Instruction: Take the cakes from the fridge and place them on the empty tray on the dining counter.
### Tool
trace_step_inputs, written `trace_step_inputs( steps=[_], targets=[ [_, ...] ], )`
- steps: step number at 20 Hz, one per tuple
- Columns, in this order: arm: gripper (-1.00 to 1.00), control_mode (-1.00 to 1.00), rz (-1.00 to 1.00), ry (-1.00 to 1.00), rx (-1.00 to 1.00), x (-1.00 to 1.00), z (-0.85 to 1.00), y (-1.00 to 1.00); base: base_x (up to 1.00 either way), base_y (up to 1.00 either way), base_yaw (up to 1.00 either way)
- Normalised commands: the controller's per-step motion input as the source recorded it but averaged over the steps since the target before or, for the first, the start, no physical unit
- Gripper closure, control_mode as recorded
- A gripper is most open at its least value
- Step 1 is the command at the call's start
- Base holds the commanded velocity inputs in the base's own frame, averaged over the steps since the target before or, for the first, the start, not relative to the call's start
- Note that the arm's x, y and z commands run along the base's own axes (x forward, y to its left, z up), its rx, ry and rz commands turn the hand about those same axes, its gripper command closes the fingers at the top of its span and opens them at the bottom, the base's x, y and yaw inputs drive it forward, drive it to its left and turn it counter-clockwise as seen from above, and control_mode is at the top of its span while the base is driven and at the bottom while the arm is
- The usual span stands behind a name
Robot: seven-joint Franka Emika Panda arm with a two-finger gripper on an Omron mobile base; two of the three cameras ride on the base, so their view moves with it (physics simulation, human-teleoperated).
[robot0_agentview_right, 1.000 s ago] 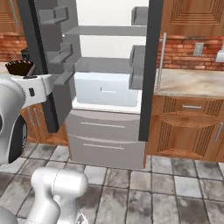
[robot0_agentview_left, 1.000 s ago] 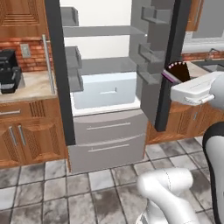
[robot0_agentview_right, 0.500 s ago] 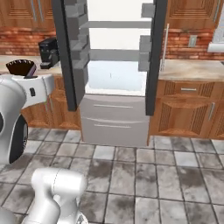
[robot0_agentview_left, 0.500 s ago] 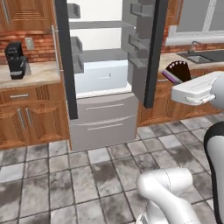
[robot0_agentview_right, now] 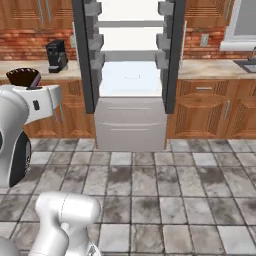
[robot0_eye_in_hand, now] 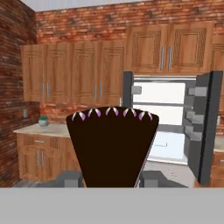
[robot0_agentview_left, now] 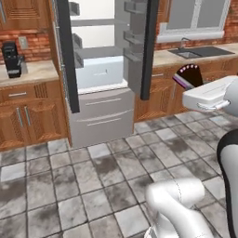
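A dark chocolate cake (robot0_eye_in_hand: 113,146) wedge with small pale dots along its top edge sits upright between my fingertips (robot0_eye_in_hand: 70,178). My gripper (robot0_eye_in_hand: 112,179) is shut on it. From the base the same cake (robot0_agentview_left: 189,75) rides on the hand at the right, well away from the fridge (robot0_agentview_left: 100,79), and at the far left as the cake (robot0_agentview_right: 22,77). The silver-grey fridge (robot0_agentview_right: 131,80) stands with both upper doors swung open, grey shelves showing inside the fridge (robot0_eye_in_hand: 162,127). The tray and the dining counter are out of view.
An open fridge door (robot0_agentview_left: 148,46) juts into the room. A black coffee machine (robot0_agentview_right: 56,55) stands on the wall counter (robot0_agentview_left: 28,72) left of the fridge. A sink (robot0_agentview_left: 200,52) lies under the window at the right. Grey tiled floor (robot0_agentview_right: 150,185) stretches before the fridge.
The whole picture has shifted: the base has backed away from the fridge, which now looks smaller and farther. The chocolate cake stays in the gripper.
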Motion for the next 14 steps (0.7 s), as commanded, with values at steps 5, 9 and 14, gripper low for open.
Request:
trace_step_inputs(
  steps=[5, 9, 14],
  targets=[
    [1.0, 1.0, 0.0, 0.0, 0.0, 0.0, 0.0, 0.0, -0.98, 0.23, -0.32],
    [1.0, 1.0, 0.0, 0.0, 0.0, 0.0, 0.0, 0.0, -1.0, 0.15, -0.32],
    [1.0, 1.0, 0.0, 0.0, 0.0, 0.0, 0.0, 0.0, -0.99, 0.03, -0.31]
  ],
)
